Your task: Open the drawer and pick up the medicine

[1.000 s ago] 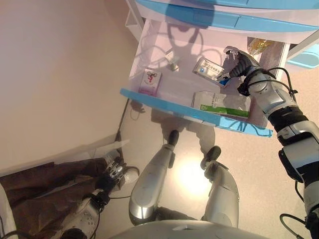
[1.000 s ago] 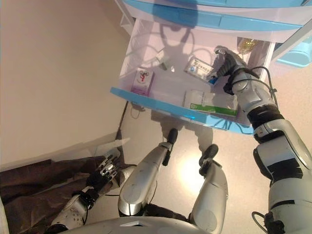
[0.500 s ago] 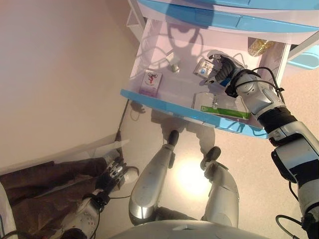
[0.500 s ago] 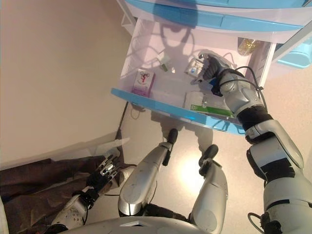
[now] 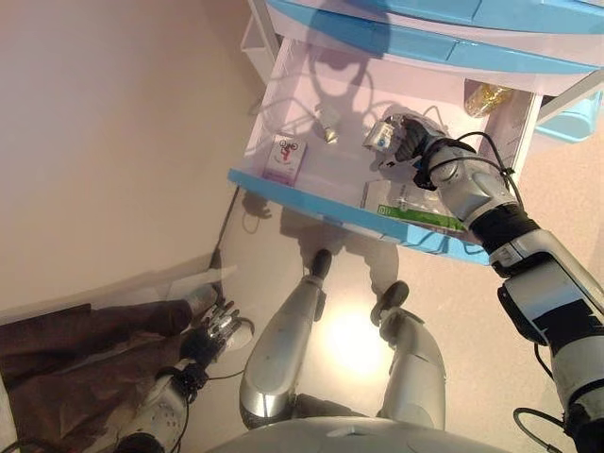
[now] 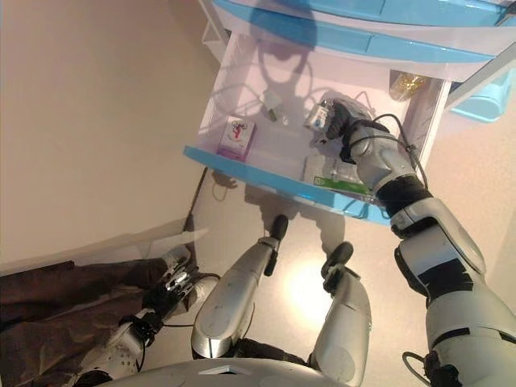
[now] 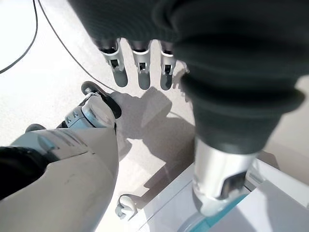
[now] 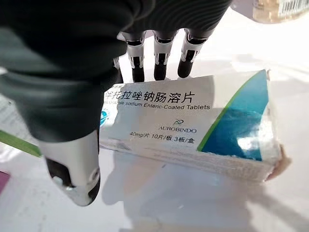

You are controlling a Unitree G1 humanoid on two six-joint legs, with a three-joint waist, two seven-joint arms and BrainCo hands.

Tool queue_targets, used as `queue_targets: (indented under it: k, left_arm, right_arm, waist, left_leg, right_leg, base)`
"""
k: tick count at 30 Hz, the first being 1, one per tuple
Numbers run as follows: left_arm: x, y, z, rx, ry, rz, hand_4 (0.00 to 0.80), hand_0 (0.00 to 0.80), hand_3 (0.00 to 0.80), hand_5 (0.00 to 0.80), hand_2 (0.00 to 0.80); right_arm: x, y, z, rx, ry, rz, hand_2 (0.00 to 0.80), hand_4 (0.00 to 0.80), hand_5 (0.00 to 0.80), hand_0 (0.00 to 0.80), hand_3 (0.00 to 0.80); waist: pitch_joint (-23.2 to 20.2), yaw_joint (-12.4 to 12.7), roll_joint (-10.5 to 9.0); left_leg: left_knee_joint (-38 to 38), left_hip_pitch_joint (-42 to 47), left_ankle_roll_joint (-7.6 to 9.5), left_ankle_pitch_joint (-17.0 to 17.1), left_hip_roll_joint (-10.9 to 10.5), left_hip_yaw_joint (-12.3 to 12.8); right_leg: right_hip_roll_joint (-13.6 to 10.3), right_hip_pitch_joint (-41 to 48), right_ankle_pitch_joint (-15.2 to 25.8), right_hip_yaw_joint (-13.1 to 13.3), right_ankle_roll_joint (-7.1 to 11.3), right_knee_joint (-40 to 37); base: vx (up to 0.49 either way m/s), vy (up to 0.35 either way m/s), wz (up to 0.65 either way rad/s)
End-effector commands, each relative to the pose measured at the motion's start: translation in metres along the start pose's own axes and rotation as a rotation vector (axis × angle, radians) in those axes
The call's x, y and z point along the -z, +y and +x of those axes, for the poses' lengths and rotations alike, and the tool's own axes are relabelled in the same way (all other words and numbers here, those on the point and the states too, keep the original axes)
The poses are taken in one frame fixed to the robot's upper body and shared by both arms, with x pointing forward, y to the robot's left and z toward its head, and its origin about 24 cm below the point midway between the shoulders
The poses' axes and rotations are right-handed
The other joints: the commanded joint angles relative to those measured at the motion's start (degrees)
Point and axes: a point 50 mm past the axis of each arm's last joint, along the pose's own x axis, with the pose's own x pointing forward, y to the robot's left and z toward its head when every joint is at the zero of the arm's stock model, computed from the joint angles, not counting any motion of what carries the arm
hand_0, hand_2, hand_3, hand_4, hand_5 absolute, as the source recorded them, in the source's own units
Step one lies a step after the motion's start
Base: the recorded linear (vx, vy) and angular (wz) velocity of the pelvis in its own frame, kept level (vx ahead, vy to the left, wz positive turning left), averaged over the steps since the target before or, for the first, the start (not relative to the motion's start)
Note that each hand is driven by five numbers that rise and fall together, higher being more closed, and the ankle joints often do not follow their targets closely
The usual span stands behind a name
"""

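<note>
The open drawer [image 5: 283,185] has a blue front and a clear white tray. My right hand [image 5: 415,143] is inside it, open at a white and blue medicine box [image 5: 382,135]. The right wrist view shows the box [image 8: 193,121] between my fingers [image 8: 161,55] behind it and my thumb [image 8: 72,164] in front, lying on the drawer floor. My left hand [image 5: 215,330] hangs low by the floor at the lower left, fingers [image 7: 140,67] straight and empty.
In the drawer lie a green and white box [image 5: 420,213] near the front, a pink box [image 5: 285,159] at the left, a small bottle [image 5: 327,123] left of the middle and a gold packet [image 5: 486,94] at the back right. Closed blue drawers stand above. A brown cloth [image 5: 66,363] lies lower left.
My right hand moved left across the drawer to the white and blue box, still open. The camera view shifted slightly. The left hand stayed put.
</note>
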Motion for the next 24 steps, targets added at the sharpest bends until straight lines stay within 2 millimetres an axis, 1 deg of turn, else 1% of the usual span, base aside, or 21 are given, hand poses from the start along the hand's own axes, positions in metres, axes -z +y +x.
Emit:
queue_targets:
  k: [1,8,15,19,24]
  left_arm:
    - [0.015,0.006,-0.012,-0.028,0.053,0.033,0.0,0.0,0.0,0.0,0.0]
    - [0.019,0.007,-0.014,-0.024,0.062,0.032,0.0,0.0,0.0,0.0,0.0]
    - [0.016,0.003,-0.012,-0.012,0.055,0.031,0.0,0.0,0.0,0.0,0.0]
    - [0.015,0.001,-0.01,-0.012,0.055,0.035,0.0,0.0,0.0,0.0,0.0]
    - [0.019,0.003,-0.013,-0.013,0.06,0.027,0.0,0.0,0.0,0.0,0.0]
  right_arm:
    - [0.022,0.022,0.0,-0.035,0.097,-0.056,0.0,0.0,0.0,0.0,0.0]
    - [0.037,0.014,0.001,0.024,0.165,-0.074,0.0,0.0,0.0,0.0,0.0]
    - [0.045,0.013,0.0,0.009,0.197,-0.094,0.0,0.0,0.0,0.0,0.0]
    - [0.052,0.017,-0.001,-0.001,0.228,-0.073,0.0,0.0,0.0,0.0,0.0]
    - [0.059,0.013,-0.003,0.056,0.243,-0.013,0.0,0.0,0.0,0.0,0.0]
  waist:
    - [0.2,2.9,1.77]
    - [0.2,3.2,2.17]
    - [0.2,3.1,2.35]
    - [0.2,3.2,2.48]
    - [0.2,3.1,2.82]
  left_leg:
    - [-3.5,0.9,1.61,-3.7,-0.7,2.6]
    - [-2.8,-0.2,1.83,-3.9,-0.9,2.2]
    - [-2.5,-0.8,2.0,-4.0,-1.0,2.3]
    - [-2.7,-0.9,2.05,-3.9,-1.0,2.3]
    - [-2.9,-0.7,2.14,-3.8,-1.0,2.4]
  right_leg:
    - [1.9,-0.3,-6.0,-0.7,-0.31,6.9]
    - [2.0,-1.1,-5.9,-0.6,-0.33,7.1]
    - [2.0,-1.9,-5.8,-0.4,-0.35,7.2]
    - [1.9,-2.0,-5.7,-0.4,-0.33,7.0]
    - [1.8,-2.0,-5.7,-0.3,-0.37,7.2]
  base:
    - [0.0,0.0,0.0]
    - [0.0,0.0,0.0]
    - [0.0,0.0,0.0]
    - [0.0,0.0,0.0]
    - [0.0,0.0,0.0]
